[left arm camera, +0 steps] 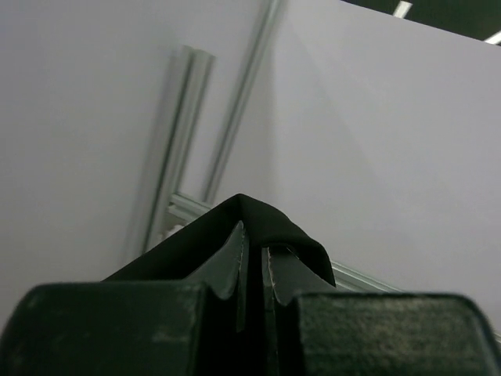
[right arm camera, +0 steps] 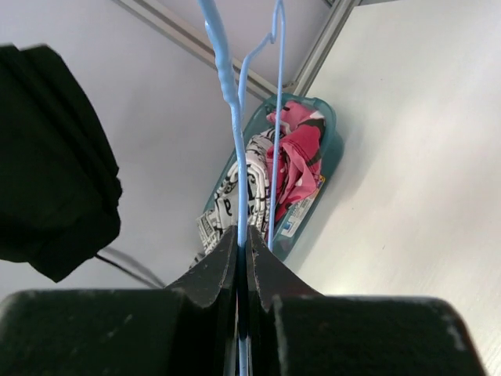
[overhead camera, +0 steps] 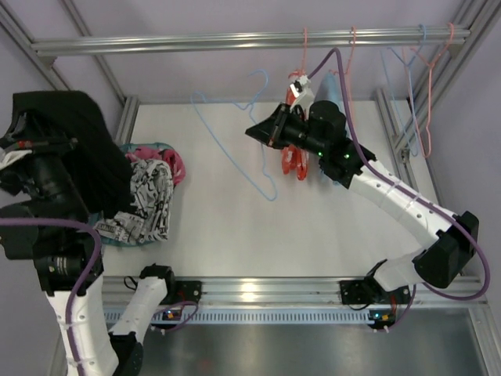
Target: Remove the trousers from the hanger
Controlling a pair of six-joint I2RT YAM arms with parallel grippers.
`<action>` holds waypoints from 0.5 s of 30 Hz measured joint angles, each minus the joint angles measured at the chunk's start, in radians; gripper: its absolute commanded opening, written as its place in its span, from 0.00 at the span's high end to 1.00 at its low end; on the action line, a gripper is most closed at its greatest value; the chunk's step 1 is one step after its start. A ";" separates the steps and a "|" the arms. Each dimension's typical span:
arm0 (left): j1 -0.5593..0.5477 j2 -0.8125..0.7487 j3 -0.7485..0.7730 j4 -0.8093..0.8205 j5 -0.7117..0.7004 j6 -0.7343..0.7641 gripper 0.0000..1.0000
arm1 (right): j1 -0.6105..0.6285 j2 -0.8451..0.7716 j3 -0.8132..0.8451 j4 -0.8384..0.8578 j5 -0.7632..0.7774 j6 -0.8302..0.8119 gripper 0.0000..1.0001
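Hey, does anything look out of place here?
The blue hanger is off the rail, pinched aslant over the table in the right pincer, bare, while the other hangers stay hooked up.

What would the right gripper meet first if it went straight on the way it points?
Likely the teal basket of clothes, which sits dead ahead past the blue hanger that the right gripper grips; depth is hard to judge.

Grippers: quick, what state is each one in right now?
Left gripper: closed on the black trousers.
Right gripper: closed on the blue hanger.
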 measured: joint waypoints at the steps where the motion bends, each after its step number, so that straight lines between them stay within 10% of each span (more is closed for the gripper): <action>1: 0.018 -0.018 -0.012 -0.002 -0.015 0.005 1.00 | 0.003 0.000 0.000 0.000 -0.002 -0.004 1.00; 15: 0.167 -0.172 -0.381 -0.031 -0.216 0.120 1.00 | 0.027 -0.023 0.000 0.001 -0.029 -0.047 1.00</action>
